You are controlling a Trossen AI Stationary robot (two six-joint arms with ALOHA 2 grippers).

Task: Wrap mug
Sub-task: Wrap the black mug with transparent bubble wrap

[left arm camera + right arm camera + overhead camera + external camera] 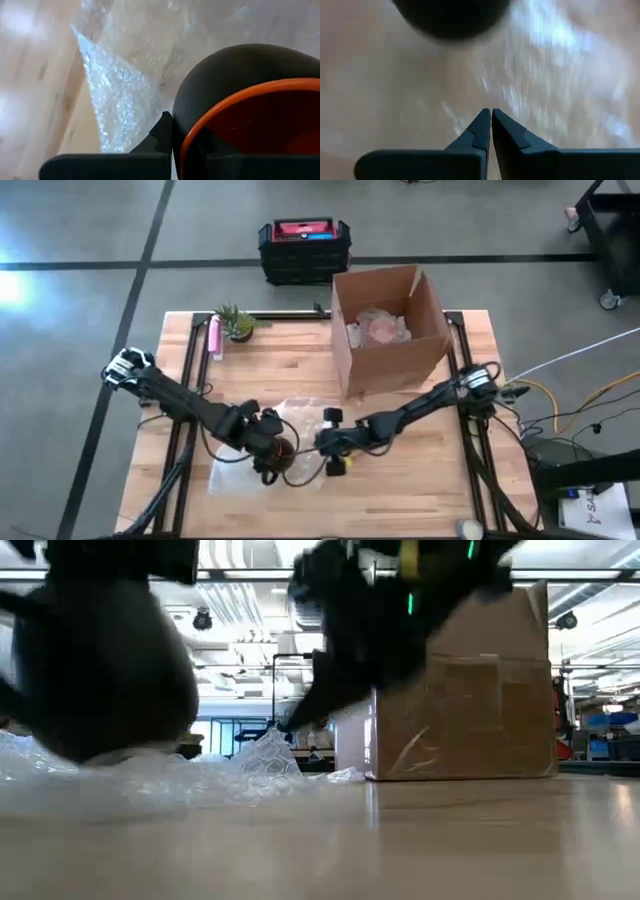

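Note:
The mug (284, 450) is dark outside and orange inside. It sits at the near middle of the table over a clear bubble wrap sheet (300, 412), with my left gripper (272, 448) shut on it. My right gripper (322, 445) comes in from the right, just beside the mug. Its fingers (491, 112) are shut at the sheet. In the low view the wrap (265, 755) rises to a peak at these fingertips. My left gripper holds the mug by its rim (181, 145), one finger (162, 132) outside the dark wall and the other hidden inside the orange hollow. It comes slanting down from the table's left. My right gripper is shut on a raised bit of bubble wrap (272, 740), pinched at the fingertips, slanting down from the right. That bit is lifted into a peak while the rest lies on the table; one layer or several, I cannot tell.
An open cardboard box (390, 330) with wrapped things inside stands at the far right of the table. A small plant (237, 322) and a pink thing (214, 338) are at the far left. A black crate (303, 248) sits on the floor beyond.

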